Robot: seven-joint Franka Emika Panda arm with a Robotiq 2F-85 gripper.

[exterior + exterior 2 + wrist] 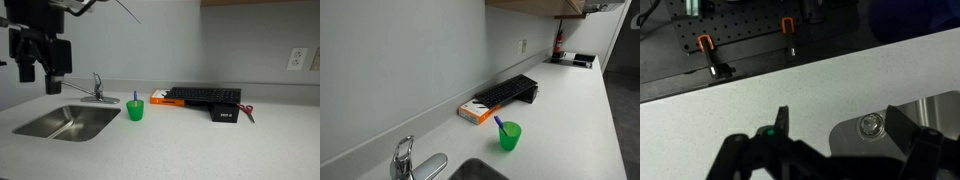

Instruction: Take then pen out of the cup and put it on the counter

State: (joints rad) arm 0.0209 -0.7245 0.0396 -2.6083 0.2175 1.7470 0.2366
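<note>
A small green cup (135, 110) stands on the counter just right of the sink, with a blue pen (136, 98) upright in it. The cup (509, 137) and the pen (499, 124) show in both exterior views. My gripper (45, 78) hangs high above the left part of the sink, well to the left of the cup and apart from it. In the wrist view its two fingers (845, 130) are spread wide with nothing between them. They look down on the sink drain (872, 124). The cup is out of the wrist view.
A steel sink (70, 122) with a faucet (98, 88) is set in the speckled counter. Right of the cup lie an orange box (160, 99), a black keyboard (205, 95), a small black box (225, 112) and a red tool (248, 113).
</note>
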